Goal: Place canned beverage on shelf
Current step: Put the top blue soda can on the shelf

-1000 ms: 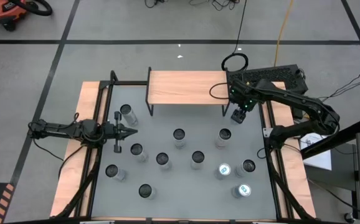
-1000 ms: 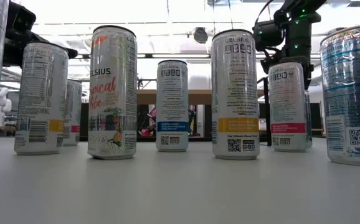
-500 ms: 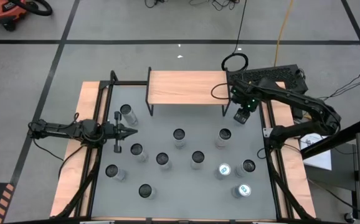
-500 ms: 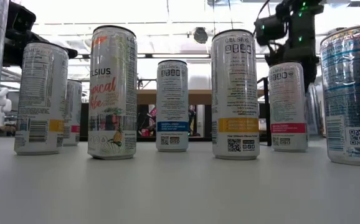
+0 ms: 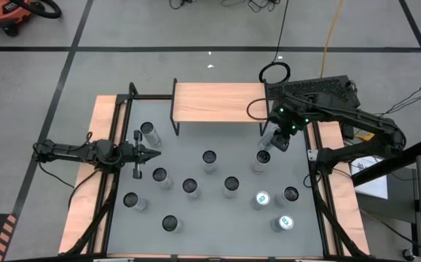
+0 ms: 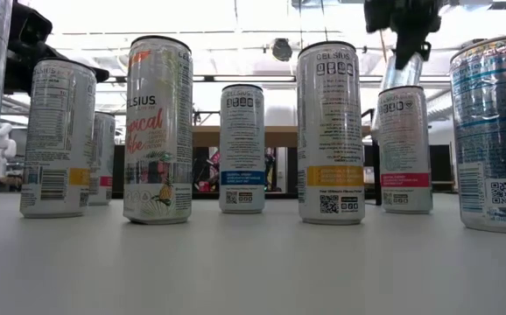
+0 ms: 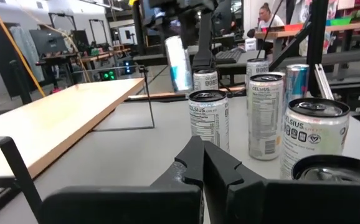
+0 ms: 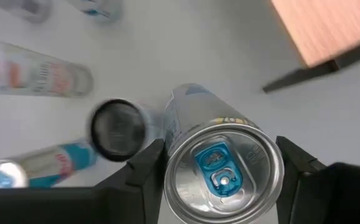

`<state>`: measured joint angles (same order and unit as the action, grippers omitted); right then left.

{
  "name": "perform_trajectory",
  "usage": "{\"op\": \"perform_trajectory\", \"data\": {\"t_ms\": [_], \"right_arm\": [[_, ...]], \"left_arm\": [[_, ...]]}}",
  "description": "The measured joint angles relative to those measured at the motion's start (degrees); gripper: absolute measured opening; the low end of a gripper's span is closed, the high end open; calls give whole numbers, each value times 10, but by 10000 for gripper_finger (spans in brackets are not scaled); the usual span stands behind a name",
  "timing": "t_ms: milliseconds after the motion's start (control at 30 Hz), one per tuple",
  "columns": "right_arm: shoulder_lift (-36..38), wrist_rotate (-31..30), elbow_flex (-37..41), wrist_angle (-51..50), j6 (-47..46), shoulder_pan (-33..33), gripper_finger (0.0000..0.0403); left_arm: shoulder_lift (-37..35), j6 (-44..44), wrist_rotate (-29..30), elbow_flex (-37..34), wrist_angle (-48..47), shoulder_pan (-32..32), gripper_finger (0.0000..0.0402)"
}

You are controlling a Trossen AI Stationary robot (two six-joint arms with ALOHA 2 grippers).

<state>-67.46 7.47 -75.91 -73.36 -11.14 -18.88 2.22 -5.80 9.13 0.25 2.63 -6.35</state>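
Observation:
My right gripper (image 5: 277, 137) hangs above the table's far right part, just near of the shelf's right end, and is shut on a silver canned beverage (image 8: 220, 165) with a blue tab. In the low view the can (image 6: 400, 72) hangs tilted above a standing can (image 6: 404, 149). The left wrist view shows the can (image 7: 179, 62) in the air beside the shelf. The shelf (image 5: 218, 102), a light wood plank on black legs, stands at the far edge. My left gripper (image 5: 156, 153) is level at the table's left, shut and holding nothing. My right gripper pinches the can's wall just below its top rim (image 8: 170, 155) between its two fingers (image 8: 144, 163), one on each side. The fingers come from above, slanting down. The can is lifted clear of the table and tilted, its bottom swung toward the table's left.
Several other cans stand on the grey table (image 5: 218, 211); the nearest (image 5: 261, 156) is just near of the held one. The shelf's black legs (image 5: 172, 116) stand on the table's far part. Beyond the table a person (image 7: 270, 14) sits in the room.
My right gripper has taken hold of the can and gone up with it. The can has left the table and tipped from upright to a slant, its bottom swinging toward the table's left.

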Motion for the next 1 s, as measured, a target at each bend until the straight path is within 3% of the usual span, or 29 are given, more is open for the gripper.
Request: {"op": "perform_trajectory", "data": {"t_ms": [233, 533, 1000], "right_arm": [[0, -3, -6, 51, 1, 70, 162], [0, -100, -6, 147, 34, 124, 162], [-15, -104, -6, 381, 238, 173, 162]], "left_arm": [[0, 28, 1, 0, 22, 0, 1], [0, 40, 1, 0, 66, 0, 1], [0, 54, 19, 0, 110, 0, 1]]}}
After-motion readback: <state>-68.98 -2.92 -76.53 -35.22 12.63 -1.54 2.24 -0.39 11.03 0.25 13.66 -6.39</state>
